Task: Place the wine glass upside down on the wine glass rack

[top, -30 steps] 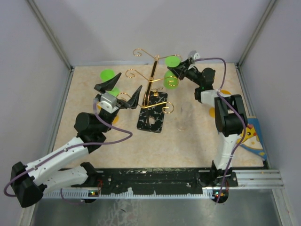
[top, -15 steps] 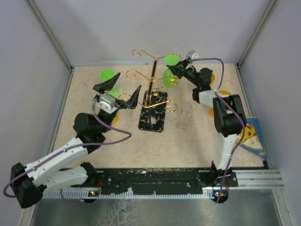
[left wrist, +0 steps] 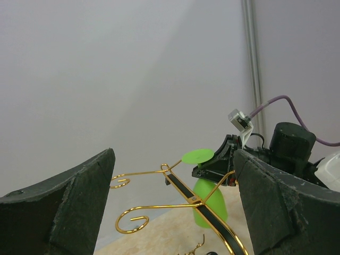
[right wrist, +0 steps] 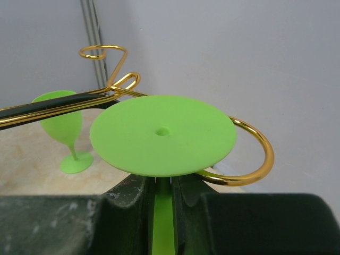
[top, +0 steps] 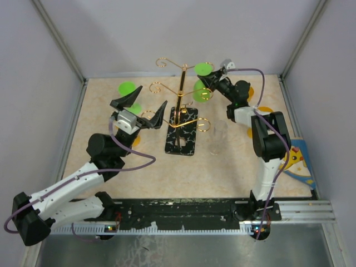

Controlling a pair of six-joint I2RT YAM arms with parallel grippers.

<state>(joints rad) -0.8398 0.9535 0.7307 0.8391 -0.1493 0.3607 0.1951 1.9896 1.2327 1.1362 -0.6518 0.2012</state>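
The gold wire wine glass rack (top: pixel 182 94) stands mid-table on its black veined base (top: pixel 181 138). My right gripper (top: pixel 214 82) is shut on the stem of a green wine glass (top: pixel 202 93) held upside down, foot (top: pixel 203 69) on top, beside the rack's upper right arm. In the right wrist view the foot (right wrist: pixel 162 134) sits above a curled gold arm end (right wrist: pixel 254 156), stem (right wrist: pixel 162 215) between the jaws. My left gripper (top: pixel 139 108) is open and empty, left of the rack. In the left wrist view the held glass (left wrist: pixel 208 200) and the rack arms (left wrist: pixel 159 172) show.
A second green wine glass (top: pixel 129 92) stands upright at the back left, seen also in the right wrist view (right wrist: pixel 64 127). A clear glass (top: pixel 217 137) stands right of the rack base. Orange spots and a coloured card (top: pixel 297 161) lie at the right edge.
My right gripper has barely moved, still holding the upside-down glass beside the rack's upper arm. The left arm has not moved.
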